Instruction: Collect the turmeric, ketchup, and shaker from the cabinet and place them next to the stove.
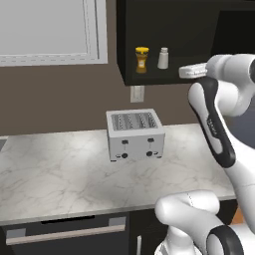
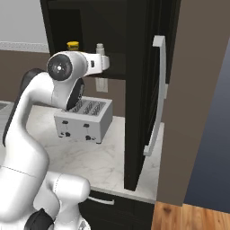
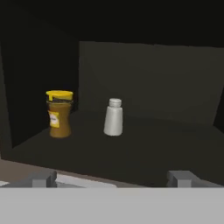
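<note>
The white robot arm with dark joints (image 1: 215,124) is reaching up toward the large black wall-mounted cabinet (image 1: 169,30), with its hand at the level of the cabinet's dark interior shelf (image 3: 131,151). In the hand view, the two small dark fingertips (image 3: 43,178) are standing far apart at the lower edge, so the jaws are spread wide and are gripping nothing.

Two task items are standing upright on the shelf. The small amber-yellow turmeric jar with a wider bright yellow cap (image 3: 59,114) is sitting toward the left side of the shelf. The small white-grey cylindrical shaker with a rounded top (image 3: 113,117) is standing near the jar, to its right and apart from it. Both items are ahead of the jaws and are not touching them. In the left base view, the turmeric jar (image 1: 142,59) and the shaker (image 1: 163,58) are showing in the open cabinet front, to the left of the hand.

Below the cabinet, a silver four-slot toaster (image 1: 135,134) is resting on the pale marble-patterned table (image 1: 55,174). A white wall outlet (image 1: 137,93) is sitting between the cabinet and the toaster.
</note>
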Tool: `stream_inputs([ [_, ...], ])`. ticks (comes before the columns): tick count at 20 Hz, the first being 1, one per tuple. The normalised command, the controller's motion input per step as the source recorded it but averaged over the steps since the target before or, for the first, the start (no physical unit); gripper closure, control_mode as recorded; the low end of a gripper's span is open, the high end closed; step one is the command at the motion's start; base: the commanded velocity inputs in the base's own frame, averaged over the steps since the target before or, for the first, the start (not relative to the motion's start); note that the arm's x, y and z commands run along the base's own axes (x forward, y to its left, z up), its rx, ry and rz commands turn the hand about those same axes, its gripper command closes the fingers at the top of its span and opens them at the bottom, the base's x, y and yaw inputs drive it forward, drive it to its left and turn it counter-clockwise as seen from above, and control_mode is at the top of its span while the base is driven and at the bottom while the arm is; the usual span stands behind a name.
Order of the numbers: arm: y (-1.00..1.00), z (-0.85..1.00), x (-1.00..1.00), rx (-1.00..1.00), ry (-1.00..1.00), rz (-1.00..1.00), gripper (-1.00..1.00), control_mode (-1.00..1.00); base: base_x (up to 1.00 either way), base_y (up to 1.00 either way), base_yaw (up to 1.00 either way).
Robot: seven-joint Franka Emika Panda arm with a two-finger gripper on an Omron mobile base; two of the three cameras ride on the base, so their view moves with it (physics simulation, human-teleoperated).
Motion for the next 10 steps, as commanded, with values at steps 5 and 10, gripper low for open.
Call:
stream_inputs([
  [5,-0.14,0.00,0.40,0.22,-0.05,0.09,-1.00,-1.00,0.00,0.00,0.00],
  [10,-0.12,0.00,0.31,0.12,0.01,0.03,-1.00,-1.00,0.00,0.00,0.00],
])
